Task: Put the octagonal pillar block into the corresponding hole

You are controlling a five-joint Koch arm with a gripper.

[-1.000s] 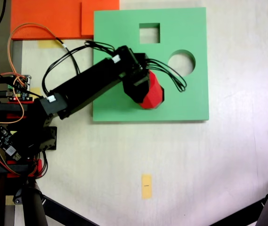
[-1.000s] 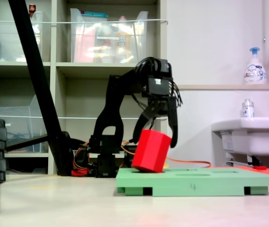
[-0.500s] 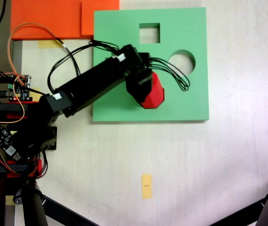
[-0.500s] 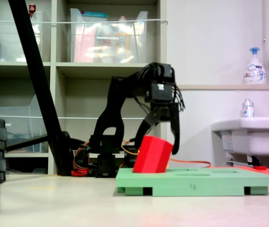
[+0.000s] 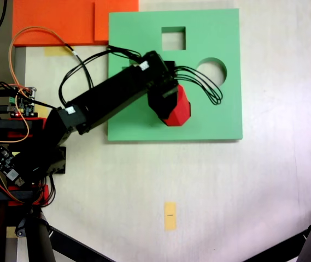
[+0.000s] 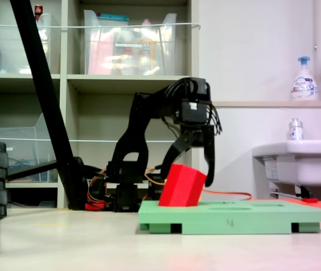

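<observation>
The red octagonal pillar block point(image 5: 178, 111) point(image 6: 181, 185) stands tilted on the green foam board point(image 5: 215, 114) point(image 6: 250, 217), its lower end sunk into the board and its top leaning toward the second exterior view's right. The eight-sided hole is hidden beneath the block and the arm. My gripper point(image 5: 166, 102) point(image 6: 187, 175) straddles the block from above, one finger on each side, shut on it. A square cutout point(image 5: 173, 38) and a round cutout point(image 5: 210, 72) lie uncovered beyond the block.
An orange foam sheet point(image 5: 62, 22) adjoins the board's far left corner. Circuit boards and wires point(image 5: 18, 103) sit by the arm's base. A yellow tape strip point(image 5: 170, 215) marks the table. A black tripod leg point(image 6: 42, 84), shelves and a white sink point(image 6: 301, 161) surround the scene.
The block went from hanging tilted just above the board to resting with its lower end in the board. The gripper came down with it and has barely moved in the last half second.
</observation>
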